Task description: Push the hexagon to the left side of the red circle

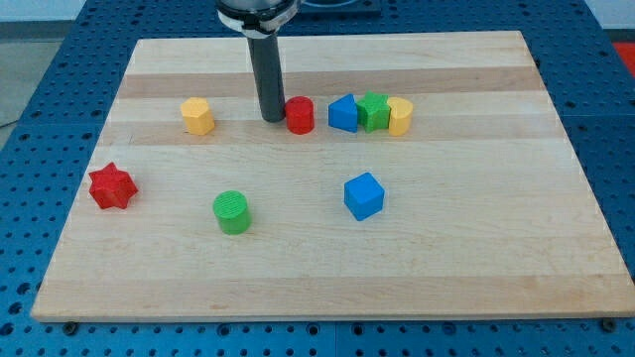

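Note:
The yellow hexagon (pixel 197 116) sits on the wooden board at the view's upper left. The red circle (pixel 300 115) is a short cylinder near the top middle. My tip (pixel 270 119) stands just left of the red circle, almost touching it, and well to the right of the yellow hexagon. The dark rod rises from the tip to the view's top edge.
A blue triangle (pixel 342 114), a green block (pixel 373 110) and a yellow block (pixel 400 116) stand in a row right of the red circle. A red star (pixel 111 186) lies at the left, a green circle (pixel 232 212) lower middle, a blue cube (pixel 364 195) to its right.

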Tool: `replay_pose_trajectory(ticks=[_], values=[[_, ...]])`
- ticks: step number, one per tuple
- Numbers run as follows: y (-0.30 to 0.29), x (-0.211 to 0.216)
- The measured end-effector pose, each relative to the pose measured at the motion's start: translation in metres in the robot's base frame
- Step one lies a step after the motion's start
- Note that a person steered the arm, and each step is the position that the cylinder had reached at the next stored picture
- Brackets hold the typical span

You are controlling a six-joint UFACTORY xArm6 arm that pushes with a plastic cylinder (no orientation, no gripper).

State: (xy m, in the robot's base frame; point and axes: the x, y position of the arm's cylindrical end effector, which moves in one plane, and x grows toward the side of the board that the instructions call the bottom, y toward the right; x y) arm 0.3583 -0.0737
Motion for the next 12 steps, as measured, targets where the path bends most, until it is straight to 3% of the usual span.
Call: replay_pose_trajectory(ticks=[2, 4, 6, 7, 8, 10, 12], values=[[0.011, -0.004], [0.027, -0.063], [-0.119, -0.066], [-0.203, -0.105], [-0.230, -0.105], [-0.231, -0.102], [-0.231, -0.020]])
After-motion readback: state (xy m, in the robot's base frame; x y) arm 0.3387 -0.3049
